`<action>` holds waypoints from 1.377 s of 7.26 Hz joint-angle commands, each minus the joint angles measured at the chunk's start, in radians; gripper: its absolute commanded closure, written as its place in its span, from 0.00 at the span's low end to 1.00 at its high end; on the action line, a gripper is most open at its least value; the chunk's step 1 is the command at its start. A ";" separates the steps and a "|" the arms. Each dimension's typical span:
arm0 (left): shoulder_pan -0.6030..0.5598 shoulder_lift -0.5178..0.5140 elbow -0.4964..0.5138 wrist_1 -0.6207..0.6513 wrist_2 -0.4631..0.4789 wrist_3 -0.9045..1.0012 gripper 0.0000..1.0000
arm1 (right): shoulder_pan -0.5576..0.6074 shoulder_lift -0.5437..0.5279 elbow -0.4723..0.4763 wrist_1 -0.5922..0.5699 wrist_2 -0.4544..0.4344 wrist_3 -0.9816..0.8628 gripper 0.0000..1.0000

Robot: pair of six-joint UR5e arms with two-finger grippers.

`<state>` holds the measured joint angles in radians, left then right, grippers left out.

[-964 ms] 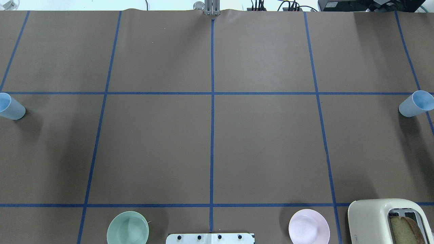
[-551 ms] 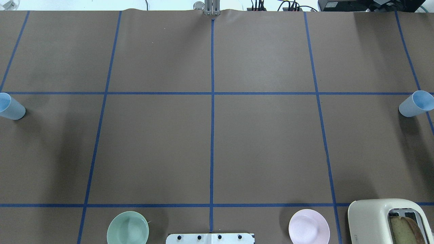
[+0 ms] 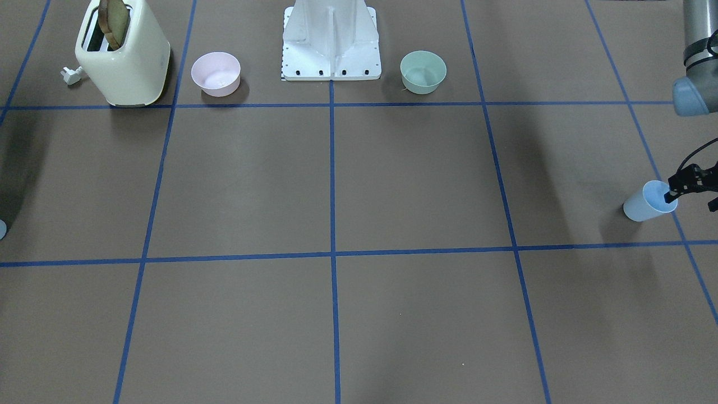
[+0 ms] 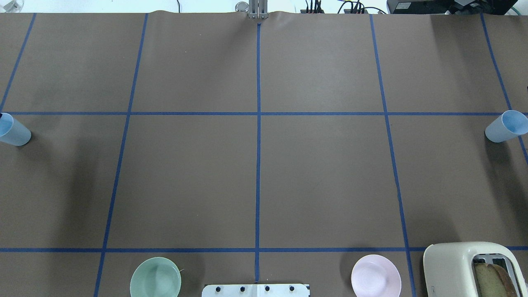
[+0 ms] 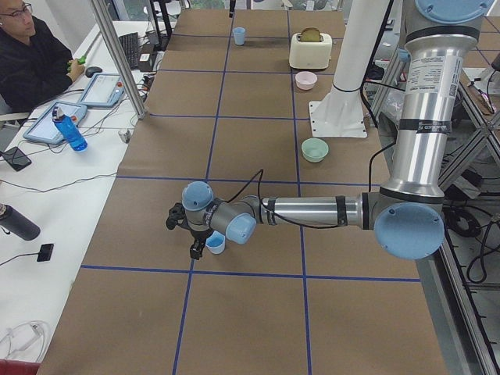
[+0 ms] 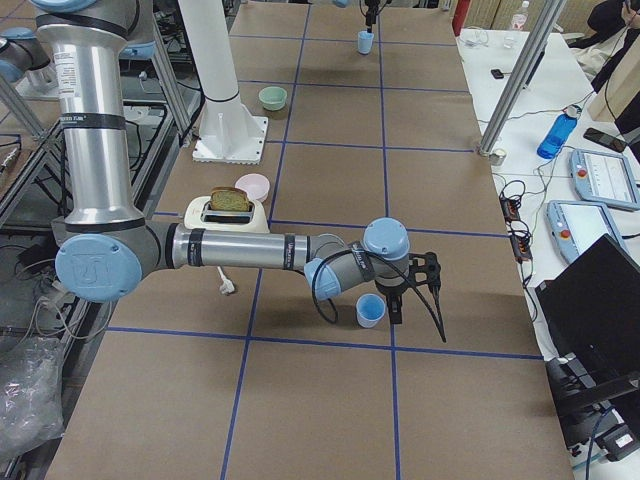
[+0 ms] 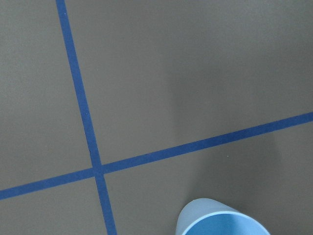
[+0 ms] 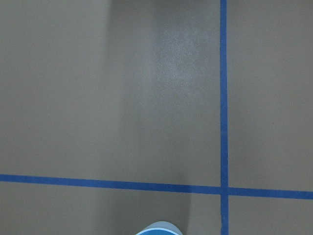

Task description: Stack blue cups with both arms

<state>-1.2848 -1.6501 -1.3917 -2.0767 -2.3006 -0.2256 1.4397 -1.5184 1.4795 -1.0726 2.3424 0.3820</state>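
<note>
Two left gripper (image 3: 691, 202) fingers (image 3: 670, 195) spread, straddling blue cup (image 3: 642, 209) rim (contact unclear).

table: brown paper (image 4: 321, 173), blue tape grid (image 4: 258, 165) | side desk: white (image 5: 78, 211) | post: metal (image 5: 119, 58)

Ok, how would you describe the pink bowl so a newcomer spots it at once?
Find the white pedestal at the robot's edge of the table; a bowl sits on either side. The pink bowl stands between the pedestal and the cream toaster, touching neither. The green bowl on the pedestal's other side is the only lookalike.
</note>
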 commanded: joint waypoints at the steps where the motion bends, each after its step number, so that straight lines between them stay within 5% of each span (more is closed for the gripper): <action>1: 0.021 0.001 0.013 0.000 0.018 0.002 0.03 | -0.001 0.001 -0.004 0.000 0.000 0.000 0.00; 5: 0.022 0.016 0.023 -0.026 0.018 0.005 0.03 | -0.001 0.001 -0.001 0.000 0.003 0.000 0.00; 7: 0.025 0.015 0.025 -0.025 0.018 0.002 0.53 | -0.001 0.004 -0.002 0.000 0.008 0.000 0.00; 8: 0.025 0.013 0.025 -0.025 0.018 0.002 0.91 | 0.001 0.006 -0.001 0.000 0.011 0.000 0.00; 10: 0.033 0.012 0.025 -0.025 0.018 -0.001 1.00 | -0.001 0.006 -0.002 0.000 0.009 -0.003 0.00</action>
<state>-1.2559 -1.6374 -1.3669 -2.1012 -2.2828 -0.2246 1.4394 -1.5130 1.4783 -1.0723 2.3522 0.3807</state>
